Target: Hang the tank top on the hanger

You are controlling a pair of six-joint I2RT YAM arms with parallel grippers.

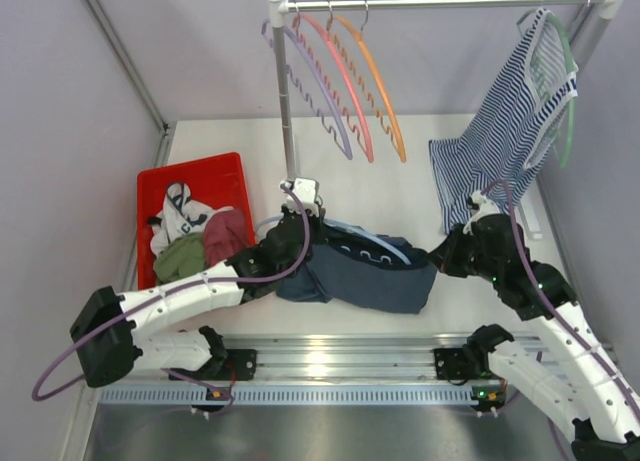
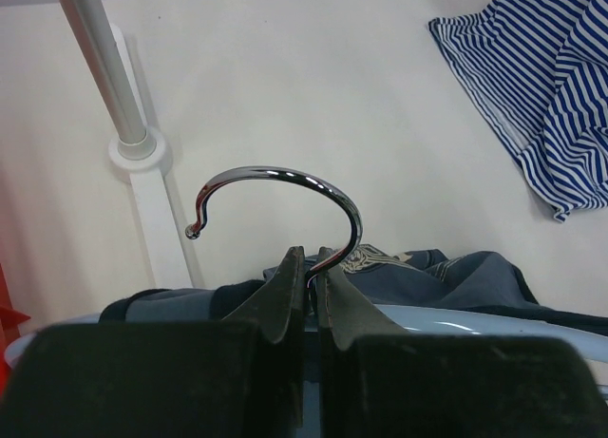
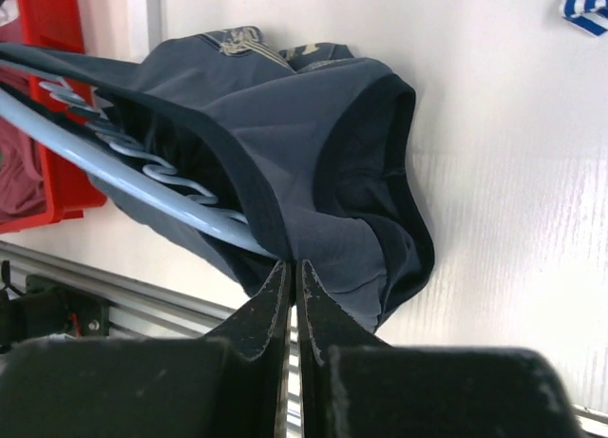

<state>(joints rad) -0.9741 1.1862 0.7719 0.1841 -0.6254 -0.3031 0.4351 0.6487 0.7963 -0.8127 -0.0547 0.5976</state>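
Note:
The dark slate-blue tank top [image 1: 370, 276] lies bunched on the table between my two arms. The light-blue hanger [image 1: 385, 243] runs partly inside it. My left gripper [image 1: 292, 233] is shut on the base of the hanger's metal hook [image 2: 285, 177]; in the left wrist view its fingertips [image 2: 311, 262] pinch the wire, with the hanger's blue body [image 2: 456, 319] and the tank top [image 2: 475, 276] just behind. My right gripper [image 1: 437, 256] is shut on the tank top's edge [image 3: 313, 134] at the hanger's end [image 3: 123, 177], jaws [image 3: 293, 267] nearly touching.
A red bin [image 1: 190, 171] of clothes stands at the left. A clothes rack post [image 1: 285, 111] stands behind, carrying purple [image 1: 315, 81], pink [image 1: 345, 81] and orange hangers [image 1: 385, 91]. A blue-and-white striped top [image 1: 500, 131] hangs on a green hanger at the right. A metal rail [image 1: 330, 356] runs along the front.

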